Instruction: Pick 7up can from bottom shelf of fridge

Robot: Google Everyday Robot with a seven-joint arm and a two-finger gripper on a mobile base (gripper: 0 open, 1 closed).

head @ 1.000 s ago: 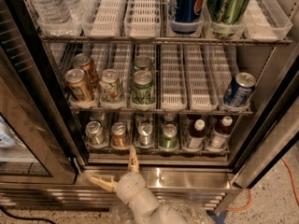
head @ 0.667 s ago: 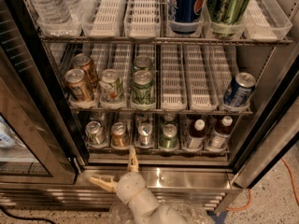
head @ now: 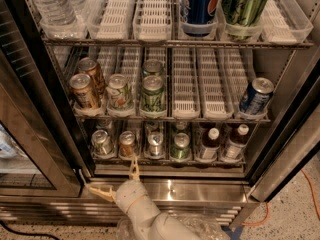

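7up can (head: 101,142) leftmost, bottom shelf (head: 170,160) front edge | gripper (head: 111,174) spread below, apart

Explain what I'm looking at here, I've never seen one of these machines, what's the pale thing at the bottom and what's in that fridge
There is one picture, from the robot's single camera, looking slightly downward into a tall drinks fridge with a dark frame and brushed steel base.

The pale, jointed shape at the bottom edge is the robot's arm. At its end is a two-finger pincer, the part that grabs things. It sits low in front of the fridge, just below the bottom shelf. Its fingers are spread wide, one pointing up and one pointing left, and it holds nothing.

The bottom shelf is a wire rack of narrow white lanes. In its row stand four small cans, among them a copper-brown can, and two dark bottles with white caps. The rack above carries larger upright cans.
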